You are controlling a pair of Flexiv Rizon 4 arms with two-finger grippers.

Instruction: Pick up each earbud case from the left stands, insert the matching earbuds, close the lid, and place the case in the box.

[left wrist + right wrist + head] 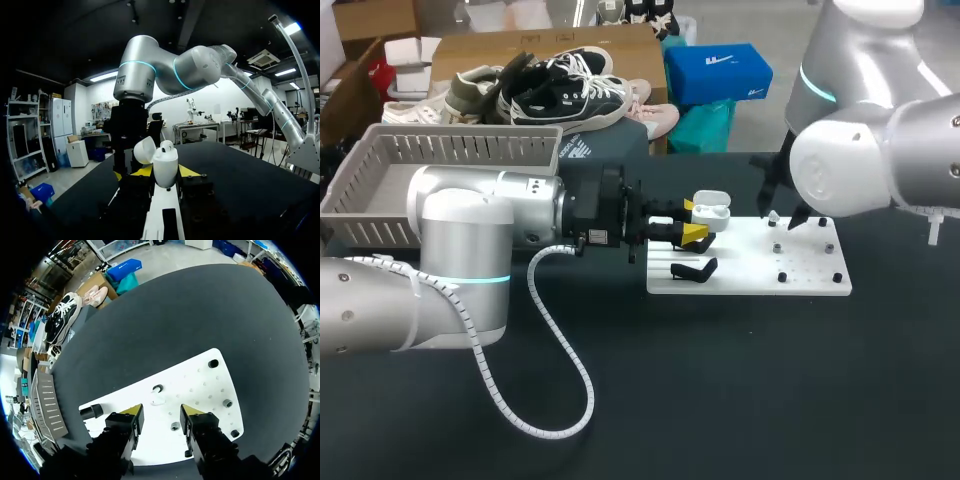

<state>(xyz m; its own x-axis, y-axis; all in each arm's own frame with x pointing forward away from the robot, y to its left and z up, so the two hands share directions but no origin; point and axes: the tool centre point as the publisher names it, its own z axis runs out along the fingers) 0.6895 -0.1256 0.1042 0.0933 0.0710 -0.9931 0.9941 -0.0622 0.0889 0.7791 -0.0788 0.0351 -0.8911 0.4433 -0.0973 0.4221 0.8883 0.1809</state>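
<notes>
From where I stand, the left gripper [692,222] reaches in level with the table and has its yellow tips pressed to both sides of the white earbud case [165,162]. It holds the case upright over the far left corner of the white board [810,262]. The lid [144,150] is thrown back, I'd guess so the open top faces upward for loading. The right gripper [161,412] hangs over the board pointing straight down. Its fingers are spread and grip nothing, and a small white earbud [157,401] lies just ahead between them, which looks like a line-up for a pinch. A black ring socket [158,388] sits right beside that earbud, and short pegs [227,403] dot the board nearby, so the tips have little room. A black stand [695,270] lies close beside the held case. The grey basket [470,150] waits behind the left arm, with a coiled white cable [565,345] trailing on the tabletop.
</notes>
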